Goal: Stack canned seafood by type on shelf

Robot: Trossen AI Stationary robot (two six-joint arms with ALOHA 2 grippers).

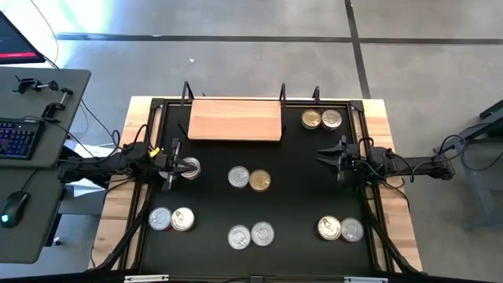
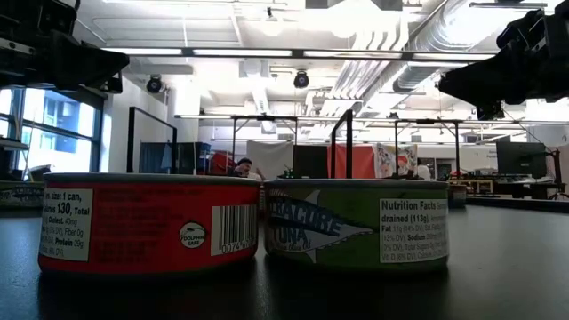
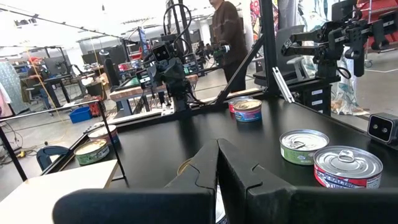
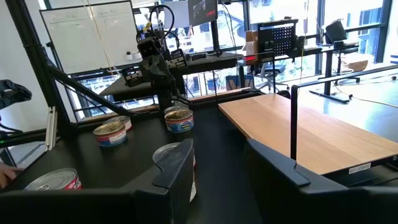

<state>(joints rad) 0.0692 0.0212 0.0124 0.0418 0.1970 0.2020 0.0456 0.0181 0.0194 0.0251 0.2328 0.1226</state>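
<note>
- My left gripper (image 1: 174, 167) sits at the black mat's (image 1: 291, 189) left side, fingers pressed together; a silver-lidded round tin (image 1: 189, 167) lies right at its tips, but I cannot tell whether they touch it.
- Left wrist view: the shut fingers (image 3: 211, 168) cover most of a tin below them, only a sliver of rim shows.
- My right gripper (image 1: 328, 154) waits at the mat's right side, jaws spread, nothing between them.
- Right wrist view: one finger (image 4: 177, 168) partly hides a tin behind it.
- Flat light-brown wooden board (image 1: 236, 119) lies at the mat's far edge, centre-left, bare; black posts stand at its corners.
- Tins sit in pairs on the mat: far right corner pair (image 1: 322, 119), centre pair (image 1: 249, 178), near-left pair (image 1: 171, 219), near-centre pair (image 1: 251, 235), near-right pair (image 1: 340, 229).
- Low view: a red-labelled tin (image 2: 149, 222) and a green-labelled tin (image 2: 356, 220), touching or nearly so, block most of the table behind.
- Open mat between the board and the centre pair, and between both grippers.
- Desk with a keyboard (image 1: 17, 140) cut off at the left edge.
- A person in dark clothing (image 3: 225, 31) stands beyond the table, head cut off.
</note>
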